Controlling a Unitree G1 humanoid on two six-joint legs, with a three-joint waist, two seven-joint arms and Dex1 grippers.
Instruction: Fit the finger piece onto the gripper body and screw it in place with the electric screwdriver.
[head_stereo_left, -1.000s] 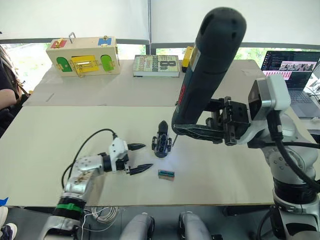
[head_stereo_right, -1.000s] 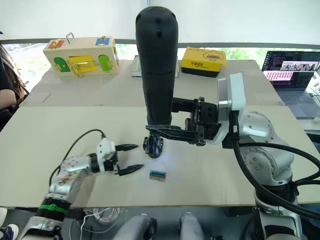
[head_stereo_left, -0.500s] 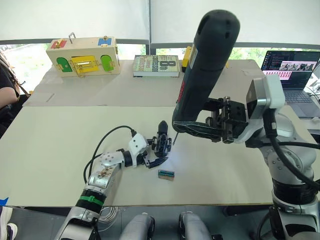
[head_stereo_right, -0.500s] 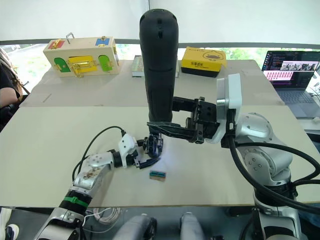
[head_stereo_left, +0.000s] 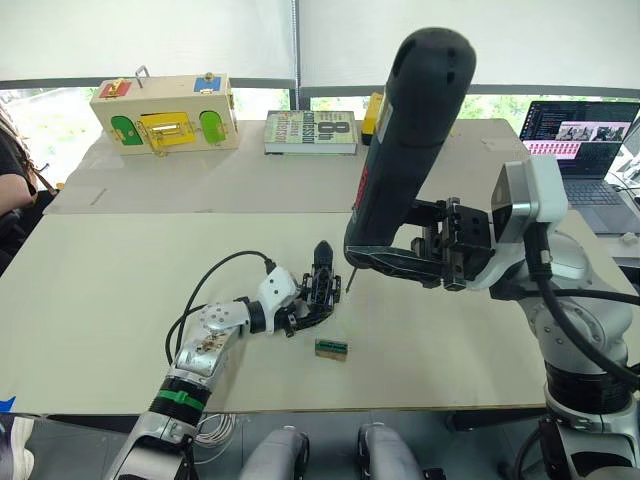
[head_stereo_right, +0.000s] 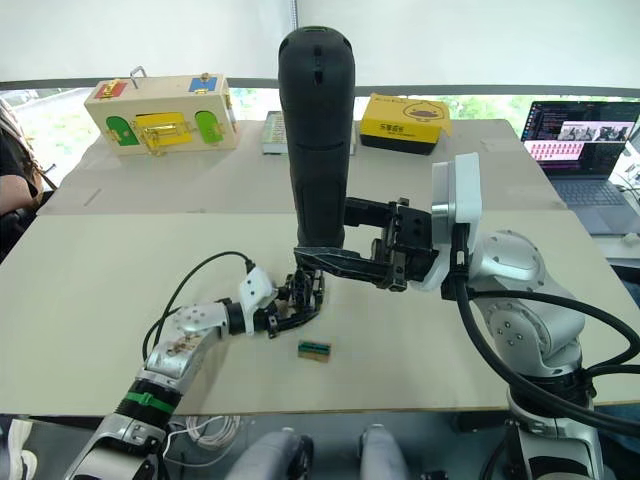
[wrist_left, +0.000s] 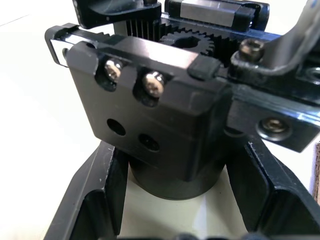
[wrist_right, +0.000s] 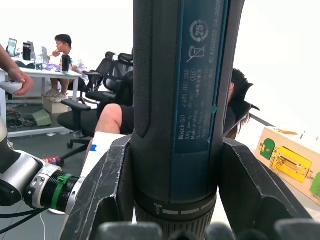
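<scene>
Your left pincer (head_stereo_left: 303, 312) hugs the small chunky black gripper body (head_stereo_left: 321, 287) with its pointed black finger piece (head_stereo_left: 322, 251) already standing on top, your right pincer (head_stereo_left: 400, 262) squeezes the long thick black electric screwdriver (head_stereo_left: 405, 140) just above it, so the screwing is not finished.

Desk (head_stereo_left: 120, 300): pale top. At its far edge, a wooden latch box (head_stereo_left: 165, 112); beside the box, a book (head_stereo_left: 311, 131), then a yellow box (head_stereo_right: 403, 122). Farther along, an open laptop (head_stereo_left: 583, 135). A green-and-tan block (head_stereo_left: 331, 347) lies near the front edge.
</scene>
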